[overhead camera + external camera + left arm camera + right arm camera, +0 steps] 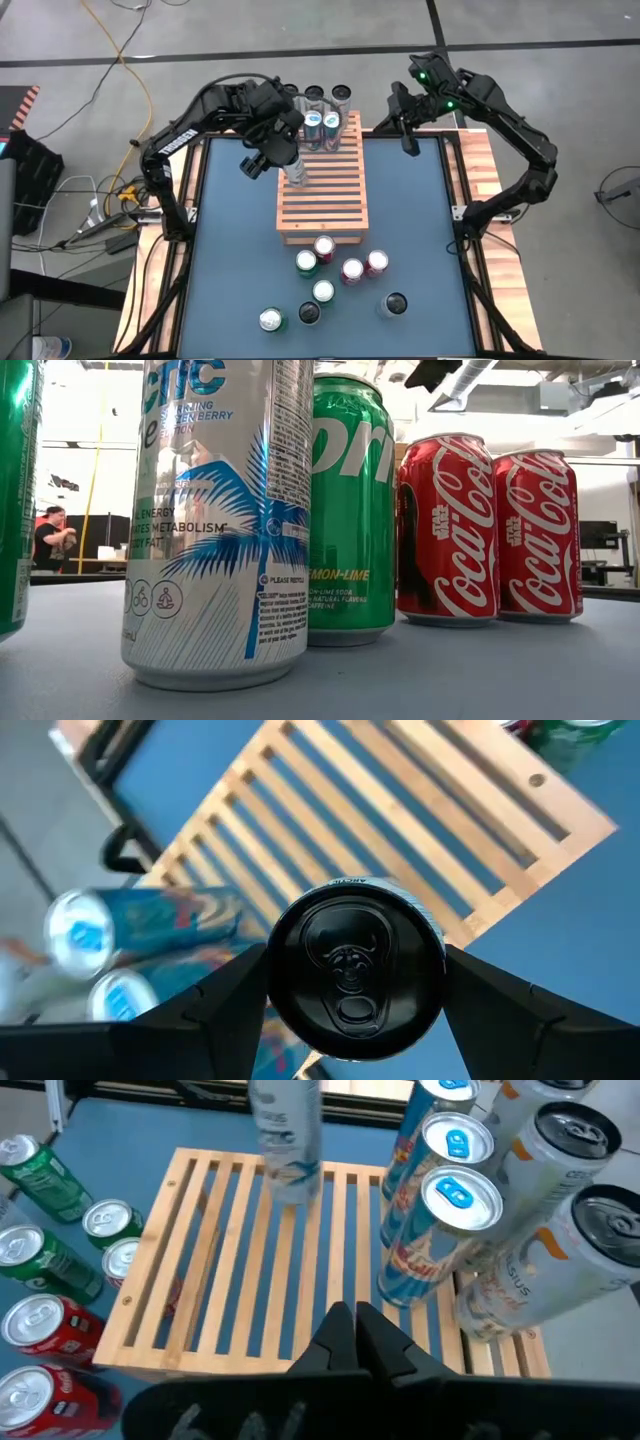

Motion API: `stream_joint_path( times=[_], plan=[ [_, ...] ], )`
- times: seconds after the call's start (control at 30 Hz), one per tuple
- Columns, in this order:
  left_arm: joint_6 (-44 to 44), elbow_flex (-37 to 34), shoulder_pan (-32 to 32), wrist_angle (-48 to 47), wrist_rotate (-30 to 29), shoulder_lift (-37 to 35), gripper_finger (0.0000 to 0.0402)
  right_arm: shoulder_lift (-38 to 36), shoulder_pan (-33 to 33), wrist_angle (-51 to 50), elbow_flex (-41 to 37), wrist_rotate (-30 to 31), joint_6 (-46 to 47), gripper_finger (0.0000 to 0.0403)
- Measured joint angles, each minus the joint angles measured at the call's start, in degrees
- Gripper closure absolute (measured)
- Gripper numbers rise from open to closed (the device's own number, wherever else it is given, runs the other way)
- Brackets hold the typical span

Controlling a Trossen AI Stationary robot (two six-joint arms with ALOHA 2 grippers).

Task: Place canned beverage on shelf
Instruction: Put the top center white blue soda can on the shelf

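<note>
The canned beverage is a slim silver can with a black top. My left gripper is shut on it over the far left part of the shelf, a light-brown slatted wooden rack in the middle of the table. The right wrist view shows the can over the slats. Several cans stand at the shelf's far end: three blue ones and taller black-topped ones. My right gripper is shut and holds nothing, off the shelf's far right corner. My left gripper pinches the can's side wall just below its black top, one finger on each side. The fingers come slanting down from the table's far left. The can hangs nearly upright, top up. I cannot tell whether its lower end touches the slats.
Several loose cans stand on the blue table near the shelf's near edge: green, red, silver and black-topped. In the low view they fill the foreground. The near part of the shelf is bare slats.
</note>
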Motion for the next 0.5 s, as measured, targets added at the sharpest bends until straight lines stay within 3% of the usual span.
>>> stream_joint_path(
  times=[0.5],
  plan=[
    [-5.69, -0.07, -1.87, 0.66, -1.30, 2.09, 0.0136, -0.04, -1.67, 0.00, 0.00, -2.12, -0.52, 0.0397]
  ],
)
